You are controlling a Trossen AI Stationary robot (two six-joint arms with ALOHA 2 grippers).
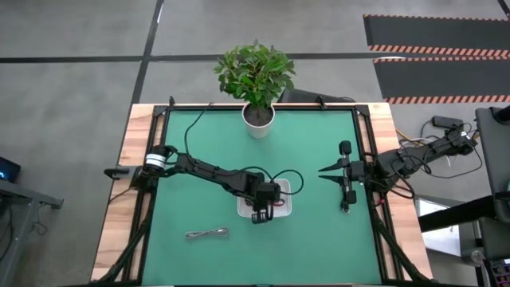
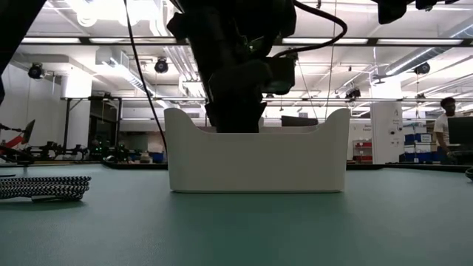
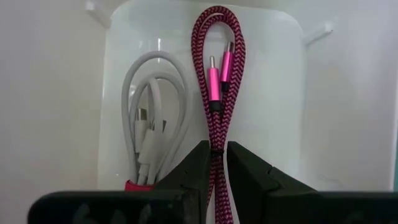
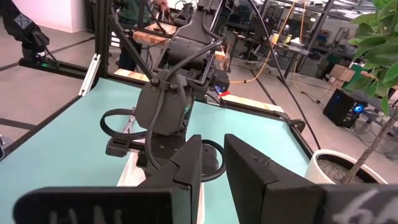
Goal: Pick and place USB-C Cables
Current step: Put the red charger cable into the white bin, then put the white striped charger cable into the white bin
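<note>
We see the left tool point(image 3: 216, 163) lowered into the white rectangular plastic tray point(image 1: 241, 209) near the middle of the green surface point(image 1: 319, 247), its fingers slightly apart over the magenta-pink braided USB-C cable point(image 3: 219, 81), folded into a long loop with two metallic pink plugs. A smooth white cable point(image 3: 152, 118) lies coiled in the tray beside it. A grey-brown braided cable point(image 1: 207, 233) rests toward the surface's front edge. The right tool point(image 1: 348, 175) waits by the right edge, fingers slightly apart
</note>
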